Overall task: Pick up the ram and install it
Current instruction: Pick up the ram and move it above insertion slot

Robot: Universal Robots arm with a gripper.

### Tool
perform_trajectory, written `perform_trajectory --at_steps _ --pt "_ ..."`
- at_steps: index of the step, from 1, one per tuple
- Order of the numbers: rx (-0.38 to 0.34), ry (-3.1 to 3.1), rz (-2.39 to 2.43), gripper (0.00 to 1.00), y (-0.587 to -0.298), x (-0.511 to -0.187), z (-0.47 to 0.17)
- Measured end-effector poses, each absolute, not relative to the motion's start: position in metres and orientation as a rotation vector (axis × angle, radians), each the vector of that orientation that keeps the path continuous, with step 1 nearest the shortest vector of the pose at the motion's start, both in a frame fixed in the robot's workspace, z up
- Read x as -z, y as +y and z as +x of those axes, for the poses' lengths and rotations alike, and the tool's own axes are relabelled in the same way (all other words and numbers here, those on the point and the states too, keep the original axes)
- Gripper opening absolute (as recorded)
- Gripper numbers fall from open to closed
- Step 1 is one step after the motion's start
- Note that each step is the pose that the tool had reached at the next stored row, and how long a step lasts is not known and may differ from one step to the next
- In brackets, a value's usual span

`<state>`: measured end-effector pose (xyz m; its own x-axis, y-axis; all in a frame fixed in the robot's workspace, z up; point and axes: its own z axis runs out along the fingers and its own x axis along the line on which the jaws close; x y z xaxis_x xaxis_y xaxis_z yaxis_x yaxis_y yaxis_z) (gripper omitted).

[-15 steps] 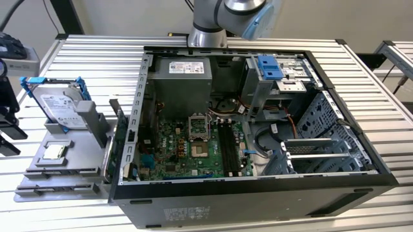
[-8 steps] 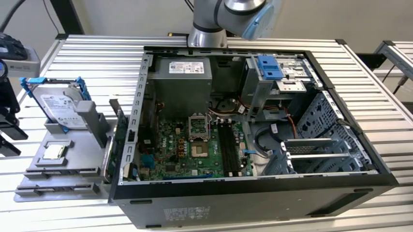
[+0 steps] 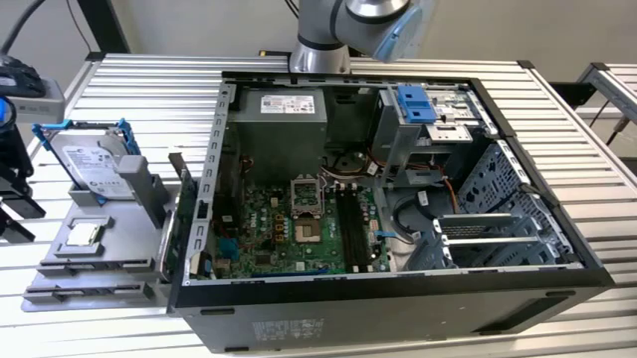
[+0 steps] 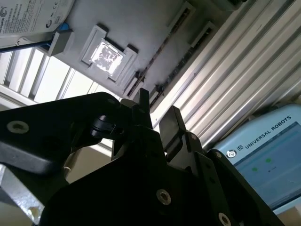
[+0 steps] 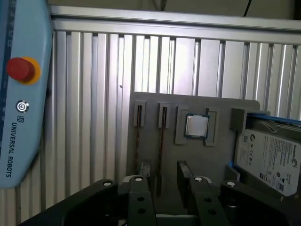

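First wrist view: the gripper (image 5: pixel 163 165) hangs with its fingers spread and empty over the ram (image 5: pixel 161 136), which stands on edge in a slot of the grey holder (image 5: pixel 221 106). By my judgement nothing is picked yet. Exterior view adds the open computer case (image 3: pixel 398 287), its memory slots (image 3: pixel 350 216) seemingly bare.

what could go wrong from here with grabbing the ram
The ram stands edge-up in the grey holder close beside a second stick; one of the open fingers might clip that neighbour. The stick is thin, so an off-centre close could tilt or jam it in its slot.
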<state>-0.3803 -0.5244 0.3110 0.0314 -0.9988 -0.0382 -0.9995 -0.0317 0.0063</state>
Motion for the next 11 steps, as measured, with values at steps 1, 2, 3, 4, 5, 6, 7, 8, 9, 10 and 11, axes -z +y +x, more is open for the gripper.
perform_trajectory --at_steps 1,2,3,4,5,6,7,8,9,10,11 --pt "-0.050 2.171 -2.240 1.00 -0.524 -0.309 -0.380" --pt "-0.050 2.171 -2.240 1.00 -0.524 -0.308 -0.380" --pt "-0.050 2.171 -2.240 1.00 -0.524 -0.306 -0.380" --pt "-0.050 2.171 -2.240 1.00 -0.524 -0.304 -0.380" --pt "-0.050 2.171 -2.240 1.00 -0.524 -0.302 -0.380" --pt "-0.050 2.171 -2.240 1.00 -0.524 -0.301 -0.380" --pt "-0.051 2.172 -2.240 1.00 -0.524 -0.299 -0.380" --pt "-0.051 2.172 -2.240 1.00 -0.525 -0.297 -0.380" --pt "-0.052 2.173 -2.240 1.00 -0.524 -0.295 -0.380" --pt "-0.053 2.173 -2.240 1.00 -0.524 -0.294 -0.380" --pt "-0.053 2.174 -2.240 1.00 -0.524 -0.292 -0.380"
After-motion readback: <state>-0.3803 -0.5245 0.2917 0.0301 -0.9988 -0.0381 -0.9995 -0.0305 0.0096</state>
